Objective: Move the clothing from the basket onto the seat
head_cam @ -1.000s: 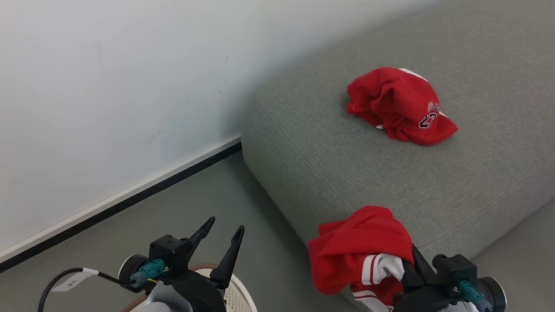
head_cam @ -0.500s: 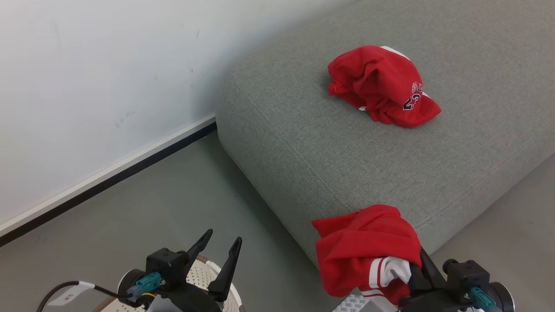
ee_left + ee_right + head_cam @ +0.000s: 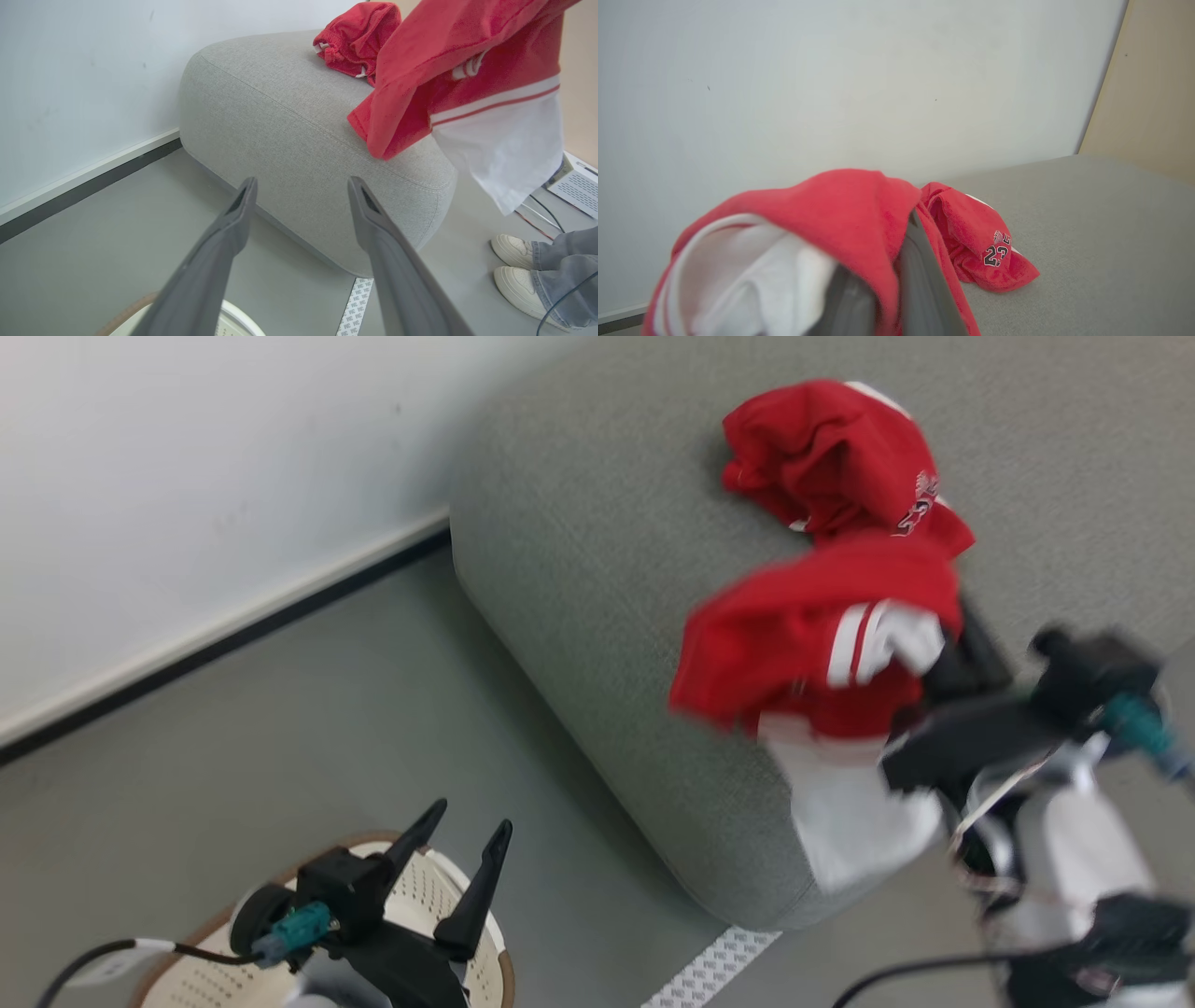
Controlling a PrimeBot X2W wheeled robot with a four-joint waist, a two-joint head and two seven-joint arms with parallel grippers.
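One piece of red clothing (image 3: 831, 457) lies crumpled on the grey seat (image 3: 607, 569), with a number printed on it (image 3: 976, 238). My right gripper (image 3: 952, 639) is shut on a second red and white garment (image 3: 803, 644), held in the air above the seat's front edge. Its white part hangs down in front of the cushion (image 3: 504, 149). Cloth drapes over the right fingers (image 3: 924, 294). My left gripper (image 3: 467, 817) stands open and empty low over the cream basket (image 3: 187, 980), whose inside is mostly hidden by the arm.
A white wall with a dark skirting strip (image 3: 233, 630) runs behind the seat on the left. A patterned tape strip (image 3: 709, 971) lies on the grey floor. A person's feet in white shoes (image 3: 514, 252) stand by the seat's right corner.
My right gripper has lifted the held garment from below the cushion's front edge to above it, and the white part now hangs loose. The camera has shifted. The left gripper stays open.
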